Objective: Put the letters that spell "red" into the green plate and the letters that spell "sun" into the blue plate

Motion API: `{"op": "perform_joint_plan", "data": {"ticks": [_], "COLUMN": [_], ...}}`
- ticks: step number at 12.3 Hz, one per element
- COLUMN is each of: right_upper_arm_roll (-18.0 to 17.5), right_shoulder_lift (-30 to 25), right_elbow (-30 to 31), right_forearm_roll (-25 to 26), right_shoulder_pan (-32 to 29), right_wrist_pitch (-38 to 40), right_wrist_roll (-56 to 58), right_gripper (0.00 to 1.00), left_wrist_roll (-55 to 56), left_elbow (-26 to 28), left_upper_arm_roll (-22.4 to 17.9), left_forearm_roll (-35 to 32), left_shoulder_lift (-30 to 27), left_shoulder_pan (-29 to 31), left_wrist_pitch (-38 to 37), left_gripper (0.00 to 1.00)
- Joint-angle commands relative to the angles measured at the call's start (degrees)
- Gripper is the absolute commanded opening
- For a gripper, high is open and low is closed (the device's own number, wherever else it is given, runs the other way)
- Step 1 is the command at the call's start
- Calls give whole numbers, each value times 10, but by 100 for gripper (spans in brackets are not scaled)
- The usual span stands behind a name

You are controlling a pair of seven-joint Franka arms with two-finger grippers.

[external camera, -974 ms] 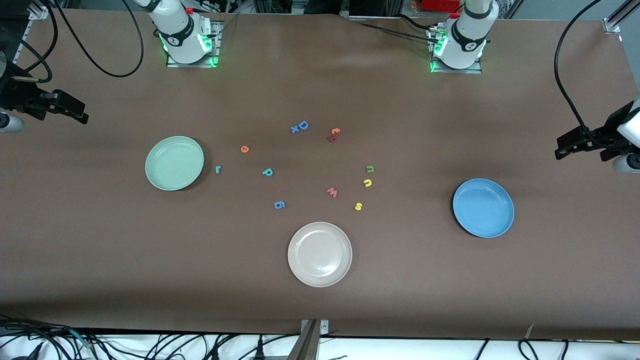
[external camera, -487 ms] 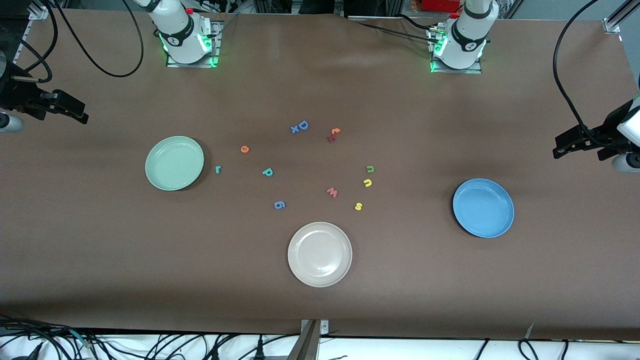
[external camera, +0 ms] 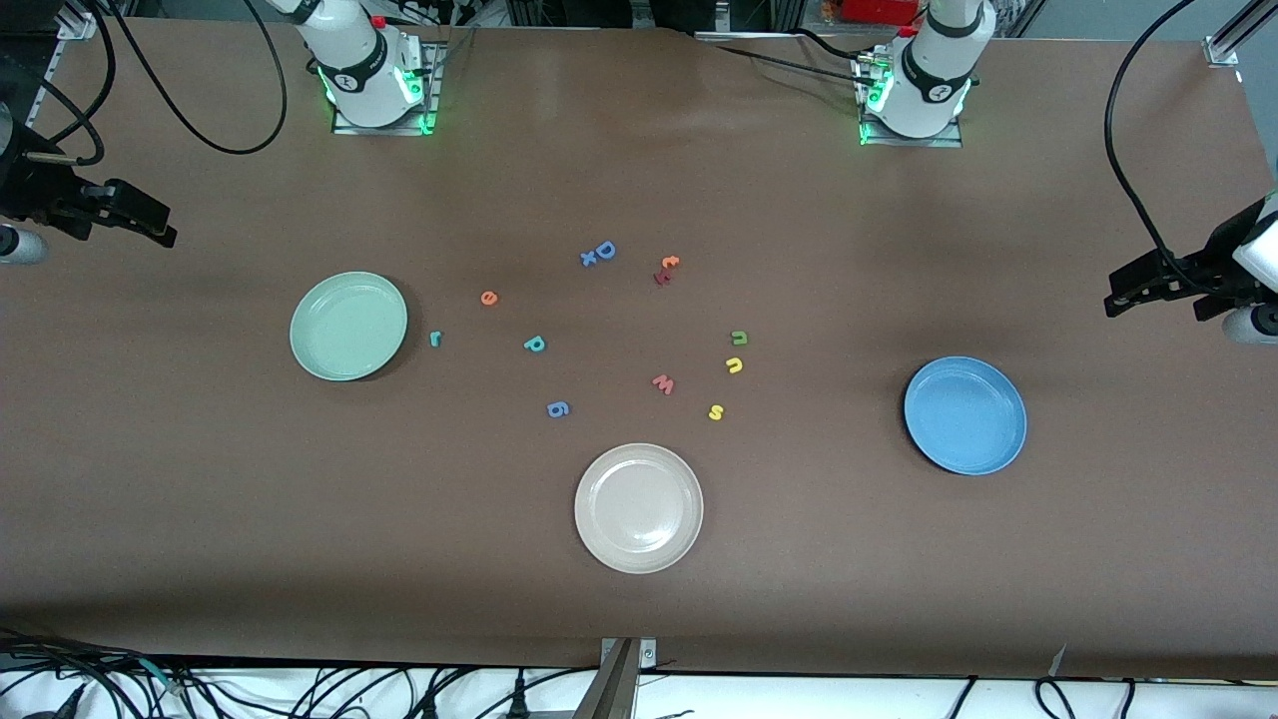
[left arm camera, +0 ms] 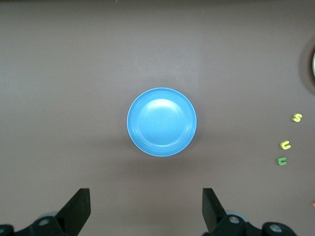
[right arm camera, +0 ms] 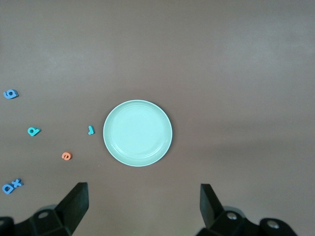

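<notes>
Two plates flank your loose letters on the table (external camera: 200, 519): green plate (external camera: 348, 326), blue plate (external camera: 964, 414). Left gripper (left arm camera: 146, 209) hovers above blue, jaws spread. Right gripper (right arm camera: 142, 206) hovers above green, jaws spread.

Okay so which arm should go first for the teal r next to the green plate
The right arm, probably. Its open right gripper hangs at the green plate's end of the table, and the teal r lies beside that plate. The open left gripper hangs at the blue plate's end.
</notes>
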State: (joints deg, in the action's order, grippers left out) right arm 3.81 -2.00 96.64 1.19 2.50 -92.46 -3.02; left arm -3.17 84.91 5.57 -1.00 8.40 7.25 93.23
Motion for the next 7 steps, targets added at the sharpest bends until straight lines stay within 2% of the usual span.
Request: {"op": "perform_joint_plan", "data": {"ticks": [1, 7], "right_upper_arm_roll": [1, 1], "right_shoulder_lift": [3, 3], "right_elbow": [-13, -13], "right_forearm_roll": [-1, -1], "right_shoulder_pan": [-1, -1], "right_wrist_pitch": [10, 10], "right_wrist_roll": [9, 10], "right_gripper": [100, 100], "left_wrist_roll": [1, 1], "left_elbow": [-7, -2], "left_upper_arm_roll": [4, 5], "left_forearm_roll": [16, 15], "left_shoulder_lift": [-4, -9], "left_shoulder_pan": [6, 6], "left_wrist_pitch": [-9, -6], "left_gripper": [100, 100]}}
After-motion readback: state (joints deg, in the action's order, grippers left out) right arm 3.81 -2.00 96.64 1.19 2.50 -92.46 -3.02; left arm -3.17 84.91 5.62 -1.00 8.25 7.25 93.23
